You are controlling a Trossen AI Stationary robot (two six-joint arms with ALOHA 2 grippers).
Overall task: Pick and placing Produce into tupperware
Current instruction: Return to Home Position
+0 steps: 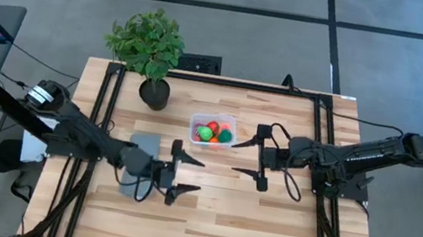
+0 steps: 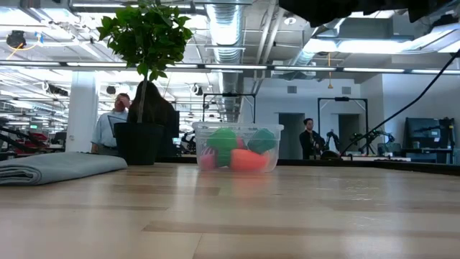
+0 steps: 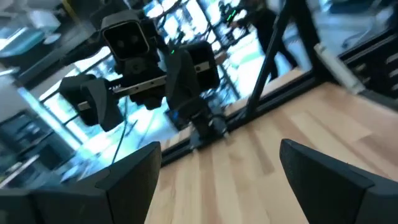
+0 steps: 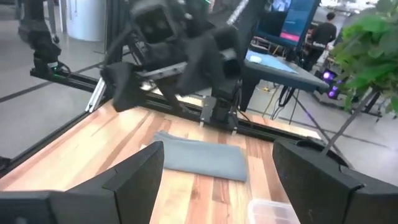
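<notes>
The clear tupperware tub (image 1: 212,130) stands on the table near its far-middle, on its flat bottom (image 2: 237,147). Several toy produce pieces lie inside it: red (image 1: 213,126), green (image 1: 206,134) and orange (image 2: 248,160) among them. I see no produce outside the tub. My left gripper (image 1: 193,175) hovers open, near the table's middle, on the near side of the tub, and points right. My right gripper (image 1: 237,157) is open too, just right of the tub, and points left at the left gripper. Both sets of fingers are empty (image 3: 217,168) (image 4: 217,168).
A folded grey cloth (image 1: 142,159) lies under the left arm, left of centre (image 4: 202,155). A potted leafy plant (image 1: 150,49) stands at the far left of the table. Black frame rails (image 1: 109,119) run along the table's sides. People (image 2: 115,122) stand in the room beyond.
</notes>
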